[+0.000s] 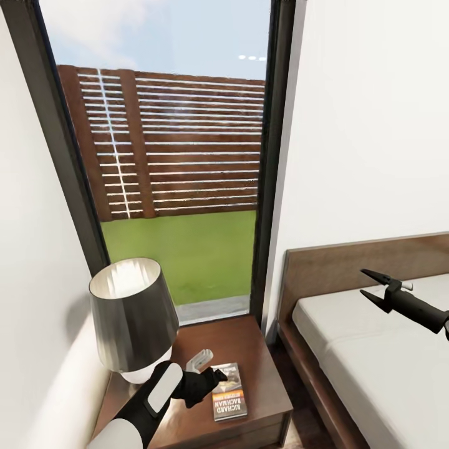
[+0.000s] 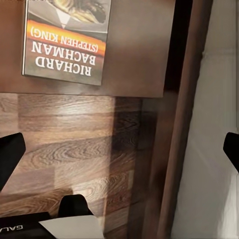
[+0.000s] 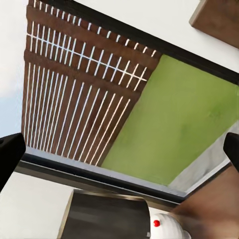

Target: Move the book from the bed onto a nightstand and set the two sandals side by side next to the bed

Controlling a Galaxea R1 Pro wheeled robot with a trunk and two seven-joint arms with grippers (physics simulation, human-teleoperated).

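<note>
In the head view, the book (image 1: 229,391) is seen lying flat on the nightstand (image 1: 262,362), just beside the left gripper (image 1: 212,378), on the side towards the bed (image 1: 374,349). Whether the fingers of the left gripper are spread cannot be told from here, because they are dark and partly hidden by the wrist. The right gripper (image 1: 370,285) is held above the mattress, well apart from the book, with its jaws set wide and nothing between them. A lamp (image 1: 133,318) stands on the nightstand behind the left arm. The book step is judged to be finished or nearly so; the sandals part is not yet begun. For the next move, the left arm would need to be lifted clear of the lamp and the base turned to look for the sandals.

In the left wrist view, the book (image 2: 66,40) is shown ahead of the gripper, not between its fingertips (image 2: 9,157), which stand wide apart with nothing held. Its cover is dark with an orange band and white letters, and it rests fully on the table, close to the edge. The wood floor (image 2: 74,149) is seen below.

In the right wrist view, the window and the lamp (image 3: 107,219) are seen ahead of the widely spread gripper.
</note>
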